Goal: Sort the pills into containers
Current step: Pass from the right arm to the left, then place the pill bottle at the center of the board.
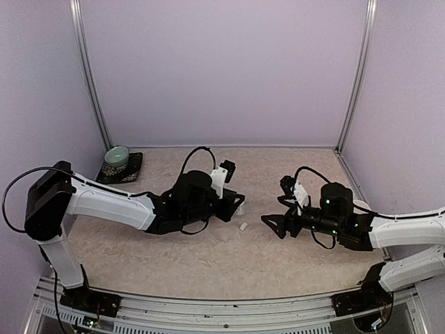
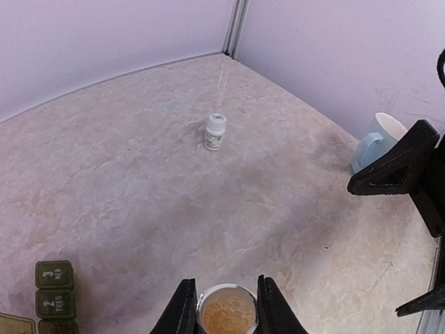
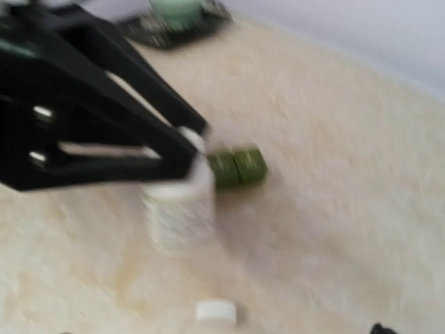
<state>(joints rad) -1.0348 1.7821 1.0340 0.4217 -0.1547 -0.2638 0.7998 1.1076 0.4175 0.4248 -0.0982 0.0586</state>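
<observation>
My left gripper (image 2: 226, 313) is shut on an open white pill bottle (image 2: 227, 300), upright near the table's middle (image 1: 238, 204). Round tan pills (image 2: 227, 319) fill it. The bottle's white cap (image 1: 244, 226) lies loose on the table just in front of it, low in the blurred right wrist view (image 3: 216, 312). The dark green containers (image 2: 54, 298), lids shut, sit at the left of the held bottle, and show behind it in the right wrist view (image 3: 238, 167). My right gripper (image 1: 273, 214) stands open and empty a short way right of the cap, its black fingers (image 2: 396, 167) spread wide.
A second small white bottle (image 2: 215, 131), capped, stands farther back on the table. A pale blue mug (image 2: 379, 139) is at the right beside my right arm. A pale green bowl (image 1: 117, 156) rests on a dark tray (image 1: 132, 170) at the back left corner.
</observation>
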